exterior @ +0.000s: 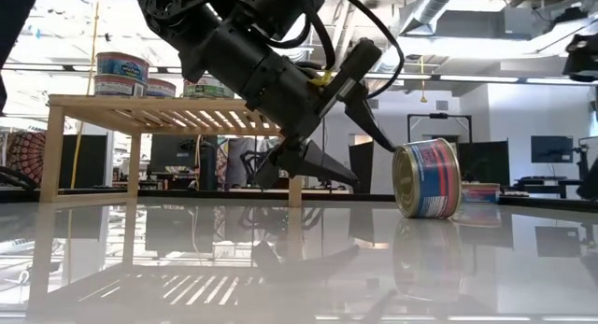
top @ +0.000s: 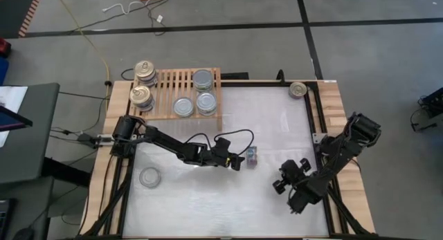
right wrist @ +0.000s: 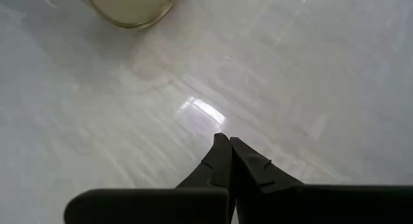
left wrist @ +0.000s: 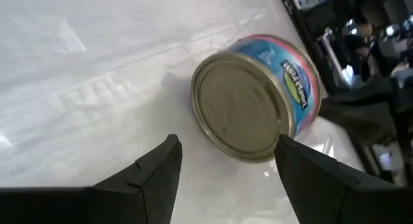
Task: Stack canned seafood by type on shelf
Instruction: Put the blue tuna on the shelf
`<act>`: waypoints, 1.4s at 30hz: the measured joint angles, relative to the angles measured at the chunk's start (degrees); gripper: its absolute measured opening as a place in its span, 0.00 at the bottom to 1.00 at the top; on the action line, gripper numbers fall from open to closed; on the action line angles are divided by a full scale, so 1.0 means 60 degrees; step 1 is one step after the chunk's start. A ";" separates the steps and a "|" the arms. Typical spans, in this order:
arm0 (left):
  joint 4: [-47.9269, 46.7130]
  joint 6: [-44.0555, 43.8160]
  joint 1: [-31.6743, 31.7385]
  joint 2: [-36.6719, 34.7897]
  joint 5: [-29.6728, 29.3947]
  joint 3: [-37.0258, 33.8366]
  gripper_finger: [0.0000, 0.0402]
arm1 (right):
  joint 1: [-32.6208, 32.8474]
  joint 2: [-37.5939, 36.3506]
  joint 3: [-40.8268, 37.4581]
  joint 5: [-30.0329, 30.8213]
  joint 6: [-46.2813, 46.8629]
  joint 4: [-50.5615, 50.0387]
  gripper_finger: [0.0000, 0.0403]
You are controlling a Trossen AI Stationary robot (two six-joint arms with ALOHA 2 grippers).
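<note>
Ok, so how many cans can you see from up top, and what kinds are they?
Gold-top cans on the shelf: 2
Silver-top cans on the shelf: 3
Upright cans off the shelf: 2
Can lying on its side: 1
Total: 8 seen from above. Any cans hidden under the stacked ones are not counted.

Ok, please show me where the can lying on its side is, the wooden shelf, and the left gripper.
can on its side [left wrist: 242,108], left wrist view, on its flat gold end.
shelf [top: 178,81], high view, on bare slats.
left gripper [left wrist: 226,161], left wrist view, midway between its fingertips.
</note>
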 joint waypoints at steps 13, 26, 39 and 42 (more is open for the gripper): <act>-0.0048 0.0287 -0.0006 0.0040 -0.0064 0.0007 0.81 | 0.0446 -0.0004 -0.0479 0.0001 0.0506 -0.0197 0.06; -0.2164 0.1409 -0.0637 0.0016 -0.2767 0.2271 0.82 | 0.0276 0.0062 -0.0484 0.0051 0.0467 -0.0194 0.07; -0.9297 0.0180 -0.0652 0.3449 -0.2996 0.8939 0.82 | 0.0276 0.0062 -0.0492 0.0073 0.0398 -0.0611 0.07; -0.9966 0.0196 -0.0625 0.3854 -0.2992 0.9811 0.82 | 0.0276 0.0062 -0.0492 0.0073 0.0398 -0.0626 0.07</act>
